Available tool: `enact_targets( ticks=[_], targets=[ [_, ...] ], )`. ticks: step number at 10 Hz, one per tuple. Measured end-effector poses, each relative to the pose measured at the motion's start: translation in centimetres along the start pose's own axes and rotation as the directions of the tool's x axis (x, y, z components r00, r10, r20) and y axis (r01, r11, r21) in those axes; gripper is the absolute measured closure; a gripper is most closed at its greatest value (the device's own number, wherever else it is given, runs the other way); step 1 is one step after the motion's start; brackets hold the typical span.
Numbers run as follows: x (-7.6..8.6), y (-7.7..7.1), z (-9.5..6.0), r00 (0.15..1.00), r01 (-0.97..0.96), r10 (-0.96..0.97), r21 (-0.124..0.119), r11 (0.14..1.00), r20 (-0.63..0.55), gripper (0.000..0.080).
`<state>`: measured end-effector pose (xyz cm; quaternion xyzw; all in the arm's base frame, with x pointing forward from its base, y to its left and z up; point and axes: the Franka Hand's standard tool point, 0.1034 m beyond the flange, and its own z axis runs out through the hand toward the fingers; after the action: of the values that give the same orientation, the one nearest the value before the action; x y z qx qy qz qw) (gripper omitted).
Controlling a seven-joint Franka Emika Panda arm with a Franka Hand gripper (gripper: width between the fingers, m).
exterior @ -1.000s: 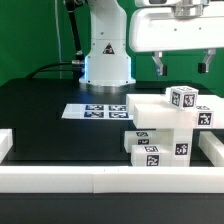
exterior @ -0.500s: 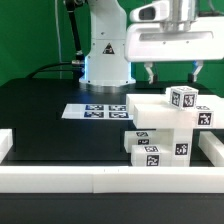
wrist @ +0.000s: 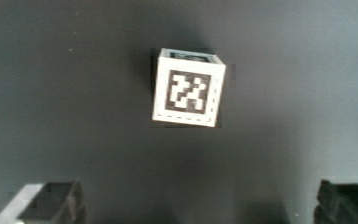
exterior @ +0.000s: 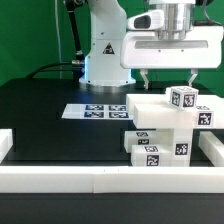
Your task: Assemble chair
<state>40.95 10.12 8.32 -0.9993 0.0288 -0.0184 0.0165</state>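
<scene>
A: Any writing you can read?

B: No words anywhere. The chair parts (exterior: 168, 126) carry small black-and-white square tags, and the marker board (exterior: 92, 111) on the black table (exterior: 40, 125) shows two rows of the same kind of pattern. On the robot base (exterior: 105, 50) there is a small triangular sticker, too small to make out.

A: Where do the parts sit against the gripper?

B: In the exterior view they are stacked toward that view's right, close to the white rail (exterior: 100, 180) along the front edge. The gripper (exterior: 167, 77) hangs behind them with its jaws spread wide and nothing between them. One fingertip is behind the flat slab; the other drops behind the top tagged block, so I cannot tell if it touches anything.

A: And the wrist view?

B: A single white block (wrist: 190, 88) with one tag on its upper face, slightly tilted, lying on the dark surface. The two dark fingertips (wrist: 43, 198) show at the picture's edge, well apart from each other and from the block.

A: Anything hard to judge?

B: The gripper's upper body is cut off by the frame, the lower blocks partly hide one another, and how many pieces make up the stack is unclear
</scene>
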Motion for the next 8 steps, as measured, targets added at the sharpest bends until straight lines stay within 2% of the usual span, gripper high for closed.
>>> enact_targets(
  ticks=[1, 2, 3, 8],
  targets=[
    [0.0, 0.9, 0.2, 1.0, -0.012, 0.012, 0.001, 1.0, 0.002, 0.015],
    [-0.4, 1.0, 1.1, 1.0, -0.019, 0.019, -0.016, 1.0, 0.003, 0.015],
    [-1.0, 0.6, 2.4, 1.0, -0.018, 0.018, -0.038, 0.999, 0.004, 0.015],
    [-1.0, 0.8, 4.8, 1.0, -0.002, 0.004, -0.076, 0.997, 0.024, 0.015]
  ],
)
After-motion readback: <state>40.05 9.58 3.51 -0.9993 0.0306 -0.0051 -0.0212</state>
